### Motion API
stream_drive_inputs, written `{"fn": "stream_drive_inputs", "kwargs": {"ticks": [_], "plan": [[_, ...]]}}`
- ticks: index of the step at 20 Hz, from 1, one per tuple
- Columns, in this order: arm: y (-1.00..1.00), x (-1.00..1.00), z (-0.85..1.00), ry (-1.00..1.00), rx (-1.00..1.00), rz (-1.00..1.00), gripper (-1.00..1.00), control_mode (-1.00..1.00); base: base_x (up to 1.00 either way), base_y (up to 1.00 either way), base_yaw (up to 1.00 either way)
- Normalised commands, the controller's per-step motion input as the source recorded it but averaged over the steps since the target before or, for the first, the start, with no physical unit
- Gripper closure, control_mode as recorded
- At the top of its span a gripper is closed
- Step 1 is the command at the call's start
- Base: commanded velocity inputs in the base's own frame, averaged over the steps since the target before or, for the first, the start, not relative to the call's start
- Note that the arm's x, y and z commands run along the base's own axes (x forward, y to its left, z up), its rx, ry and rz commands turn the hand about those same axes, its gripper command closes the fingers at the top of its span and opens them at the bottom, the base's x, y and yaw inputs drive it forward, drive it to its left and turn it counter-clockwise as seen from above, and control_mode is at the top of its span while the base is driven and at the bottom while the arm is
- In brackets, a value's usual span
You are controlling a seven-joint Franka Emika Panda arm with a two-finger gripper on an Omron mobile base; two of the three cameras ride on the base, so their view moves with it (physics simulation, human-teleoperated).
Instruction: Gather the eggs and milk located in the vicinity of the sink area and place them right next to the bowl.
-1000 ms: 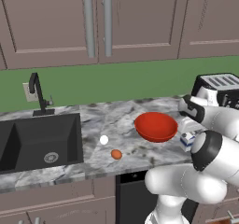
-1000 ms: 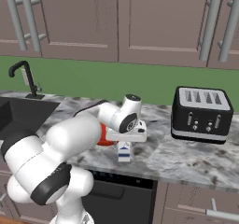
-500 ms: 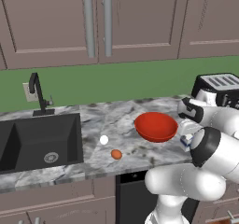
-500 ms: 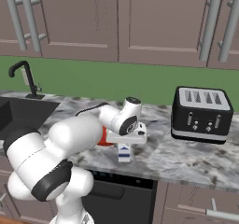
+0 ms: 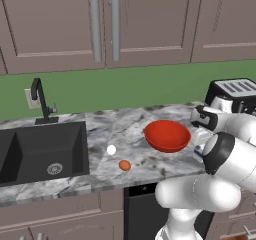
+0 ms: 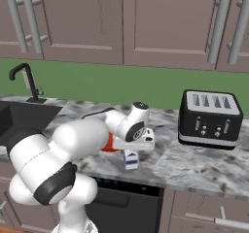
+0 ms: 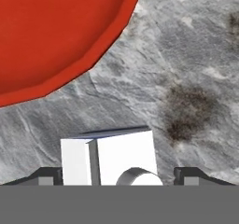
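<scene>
The gripper (image 7: pixel 114 175) stands open astride the milk (image 7: pixel 109 157), just beside the bowl (image 7: pixel 56 36). Lifting off crooked could topple the carton against the bowl's rim. Both eggs (image 5: pixel 111 149) lie apart, between bowl and sink (image 5: pixel 42 151).

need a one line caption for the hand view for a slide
Claw straddling the milk carton on the marble counter, red bowl just beyond.

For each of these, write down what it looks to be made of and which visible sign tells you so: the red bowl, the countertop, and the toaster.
Red bowl: probably glazed ceramic or plastic; smooth, glossy, uniformly red surface with soft highlights.
Countertop: looks like polished stone, marble or granite; grey with mottled veins and dark blotches.
Toaster: seemingly black painted metal or plastic with a lighter metallic slotted top; the rendering leaves this open.
</scene>
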Motion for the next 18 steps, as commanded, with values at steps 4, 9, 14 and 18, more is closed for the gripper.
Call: {"fn": "stream_drive_inputs", "kwargs": {"ticks": [4,9,14,18], "plan": [[0.0,0.0,-0.01,0.0,0.0,0.0,1.0,-1.0,0.0,0.0,0.0],[0.0,0.0,0.0,0.0,0.0,0.0,1.0,-1.0,0.0,0.0,0.0],[0.0,0.0,0.0,-0.03,0.0,0.0,1.0,-1.0,0.0,0.0,0.0],[0.0,0.09,0.0,-0.08,0.0,0.0,1.0,-1.0,0.0,0.0,0.0]]}}
